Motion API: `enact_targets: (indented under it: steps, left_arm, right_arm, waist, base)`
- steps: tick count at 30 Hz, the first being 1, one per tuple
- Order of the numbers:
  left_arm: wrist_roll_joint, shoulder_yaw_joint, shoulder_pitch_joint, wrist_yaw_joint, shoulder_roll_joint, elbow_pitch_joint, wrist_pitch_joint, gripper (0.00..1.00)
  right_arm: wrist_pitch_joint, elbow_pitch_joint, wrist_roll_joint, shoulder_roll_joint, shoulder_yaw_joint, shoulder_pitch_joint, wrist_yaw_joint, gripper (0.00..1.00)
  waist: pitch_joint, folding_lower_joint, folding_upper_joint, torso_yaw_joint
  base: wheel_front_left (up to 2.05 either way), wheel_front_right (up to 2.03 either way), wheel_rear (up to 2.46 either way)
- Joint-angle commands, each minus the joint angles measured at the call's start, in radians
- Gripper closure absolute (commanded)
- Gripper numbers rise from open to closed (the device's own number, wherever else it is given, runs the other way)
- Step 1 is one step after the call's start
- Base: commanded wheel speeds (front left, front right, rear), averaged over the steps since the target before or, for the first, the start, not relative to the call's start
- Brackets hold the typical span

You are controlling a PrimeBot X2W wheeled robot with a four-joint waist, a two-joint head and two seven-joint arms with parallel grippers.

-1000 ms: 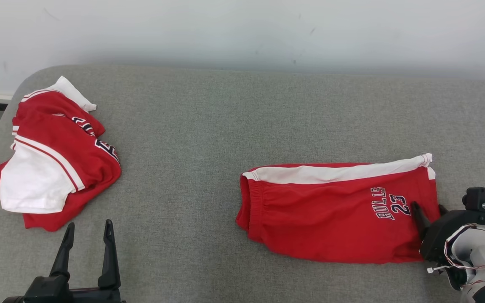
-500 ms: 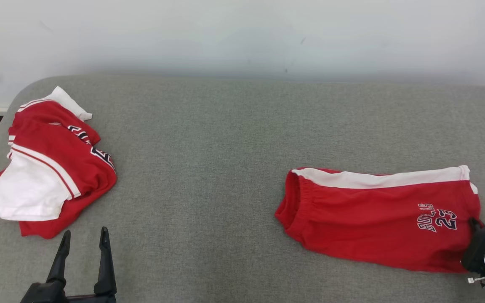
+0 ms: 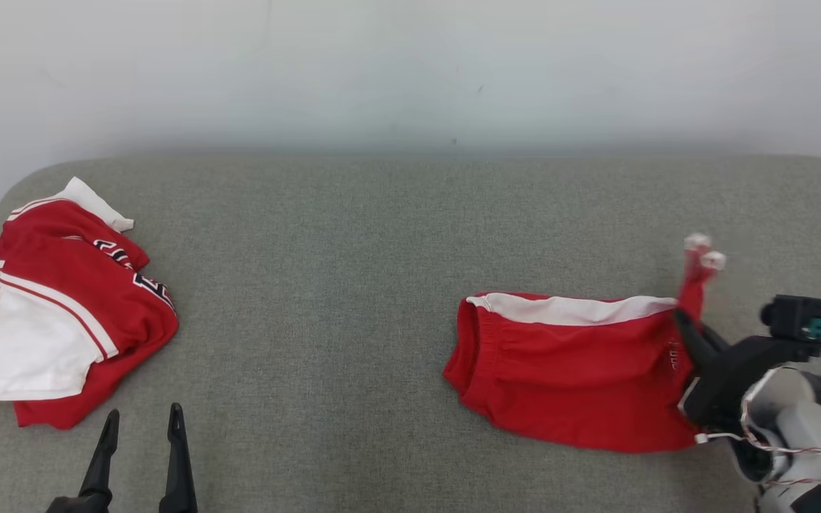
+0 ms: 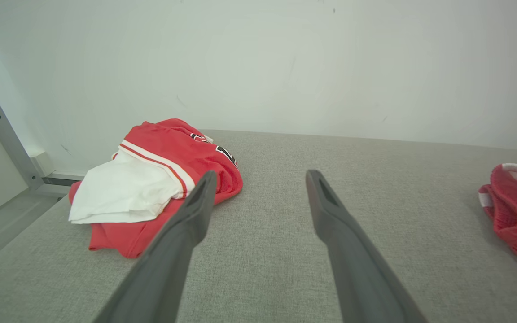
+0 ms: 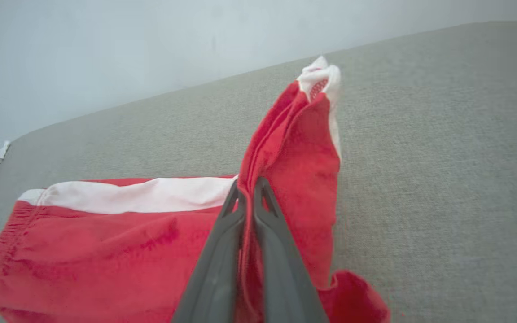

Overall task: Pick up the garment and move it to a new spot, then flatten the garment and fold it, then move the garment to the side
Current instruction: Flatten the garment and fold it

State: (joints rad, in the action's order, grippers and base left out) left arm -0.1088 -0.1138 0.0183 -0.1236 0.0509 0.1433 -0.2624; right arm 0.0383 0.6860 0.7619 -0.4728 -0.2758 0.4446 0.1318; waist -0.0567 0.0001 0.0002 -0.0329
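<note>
Head view: the red shorts [image 3: 567,377] lie on the grey fabric-covered worktop [image 3: 353,285], towards its right edge, with the elastic waistband pointing at the middle and a white stripe along the side facing the far edge. The right hand [image 3: 685,324] has its two dark fingers pinched together on the leg end of the shorts. That end is pulled up into a standing fold whose white-trimmed hem points at the far edge. Dark lettering shows on the cloth just beside the fingers, but the fold hides most of it and it cannot be read. By the left edge sits a crumpled red-and-white garment [image 3: 61,313]. Its dark, white-edged letters are creased and only partly shown, so they are not legible. The left hand [image 3: 143,413] hovers at the near edge, fingers spread wide, holding nothing.

Left wrist view: the left hand [image 4: 260,175] stands wide apart above bare worktop [image 4: 285,251], with the crumpled red-and-white garment [image 4: 159,179] beyond its one finger and the red shorts [image 4: 516,206] far off at the other side.

Right wrist view: the right hand [image 5: 250,184] is clamped on a ridge of the red shorts [image 5: 106,251], and no writing is visible.
</note>
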Motion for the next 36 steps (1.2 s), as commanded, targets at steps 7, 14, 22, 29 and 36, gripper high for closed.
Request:
enact_targets:
  steps: [7,14,22,29,36]
  left_arm:
    - [-0.002,0.029,0.002,0.006,-0.001,0.006,-0.004,0.0]
    - [-0.009,0.052,-0.016,0.003,-0.001,0.021,-0.004,0.0]
    - [-0.028,0.079,-0.036,0.009,-0.001,0.033,-0.004,0.0]
    - [-0.04,0.1,-0.05,0.017,-0.001,0.045,-0.004,0.0]
    - [-0.04,0.105,-0.058,0.017,-0.001,0.051,-0.004,0.0]
  right_arm:
    - [0.085,-0.26,-0.001,0.086,-0.037,-0.088,-0.002,1.0]
    - [0.15,-0.338,-0.051,0.187,-0.05,-0.095,-0.002,1.0]
    - [0.164,-0.238,-0.107,0.29,-0.023,-0.051,-0.002,1.0]
    - [0.138,-0.091,-0.17,0.357,-0.024,-0.018,-0.002,1.0]
    - [0.088,0.012,-0.176,0.392,-0.039,0.007,-0.002,1.0]
  waist:
    - [0.017,-0.0001,-0.0002,-0.014]
    - [0.017,-0.0001,-0.0002,-0.054]
    - [0.001,-0.0001,-0.0002,-0.1]
    - [-0.009,-0.0001,-0.0002,-0.125]
    - [-0.017,-0.0001,-0.0002,-0.127]
  base:
    - [0.0,0.0,0.0]
    - [0.0,0.0,0.0]
    - [0.0,0.0,0.0]
    - [0.0,0.0,0.0]
    - [0.0,0.0,0.0]
